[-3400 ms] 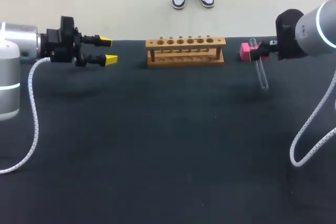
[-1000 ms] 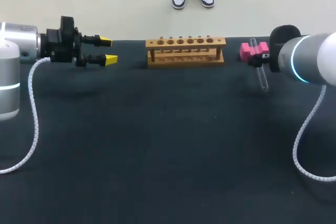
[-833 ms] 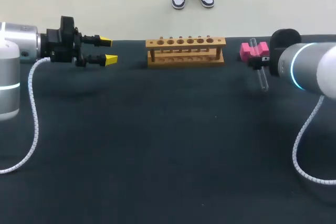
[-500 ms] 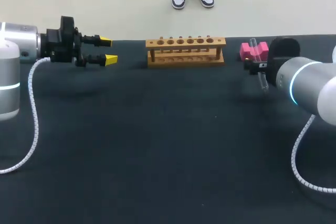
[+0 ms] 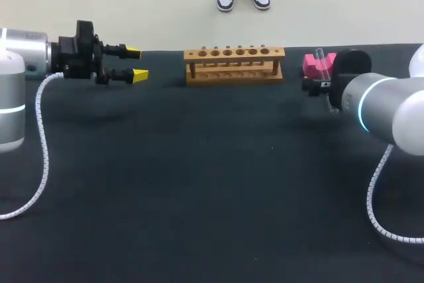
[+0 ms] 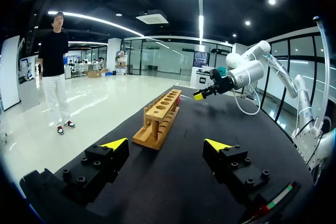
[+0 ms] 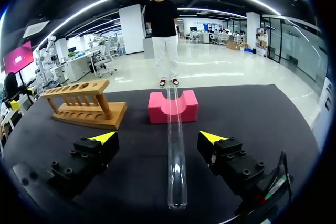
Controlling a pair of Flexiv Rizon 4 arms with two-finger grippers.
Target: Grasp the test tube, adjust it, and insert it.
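- test tube (image 7: 176, 150) lies propped on pink block (image 7: 173, 107), at 3 o'clock of wooden rack (image 5: 234, 64); not yet grasped.
- right gripper (image 7: 157, 137) straddles it, fingers spread, touching nothing.
- left gripper (image 5: 136, 63) at rack's 9 o'clock, spread, empty.
- judged remaining: grasp, adjust, insert.

We see bright, even light from overhead. The dark table (image 5: 199, 183) soaks it up with no glare, and there's a faint soft shadow under the left gripper (image 5: 136, 63). The wooden rack (image 5: 234, 64) is well lit, with a short shadow at its base. The test tube (image 7: 176, 145), between the right gripper (image 7: 157, 137) fingers, shows thin highlights along its glass.
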